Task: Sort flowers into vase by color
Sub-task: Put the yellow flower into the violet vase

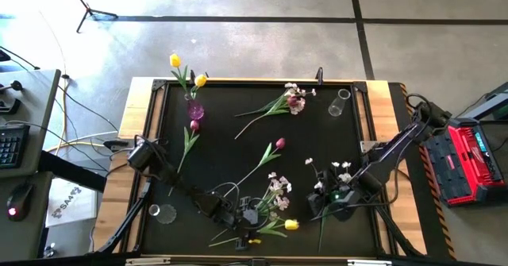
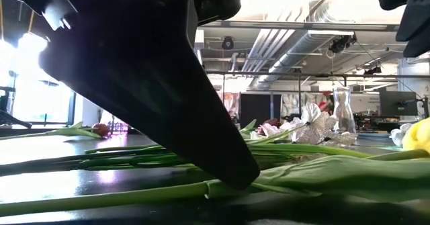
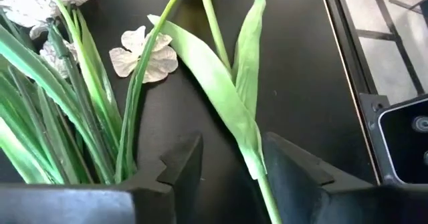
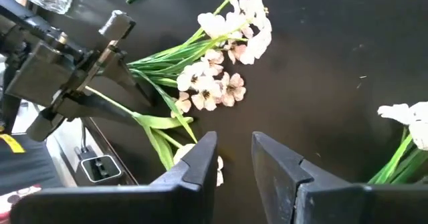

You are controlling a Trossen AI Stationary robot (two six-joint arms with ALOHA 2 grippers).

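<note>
While cables trail over the concrete floor (image 1: 238, 44) at the left, the black table (image 1: 230, 151) carries a purple vase (image 1: 195, 111) with two yellow tulips (image 1: 175, 60), a red tulip (image 1: 194, 126) beside it and an empty glass vase (image 1: 165, 213) near the front edge. Low at the front, the left gripper (image 3: 231, 167) straddles a yellow tulip's stem (image 3: 259, 187), fingers apart, unclosed. Blossom sprays (image 1: 278, 190) lie between. The right gripper (image 4: 234, 158) hovers narrowly parted, empty, beside white blossoms (image 1: 340, 171).
</note>
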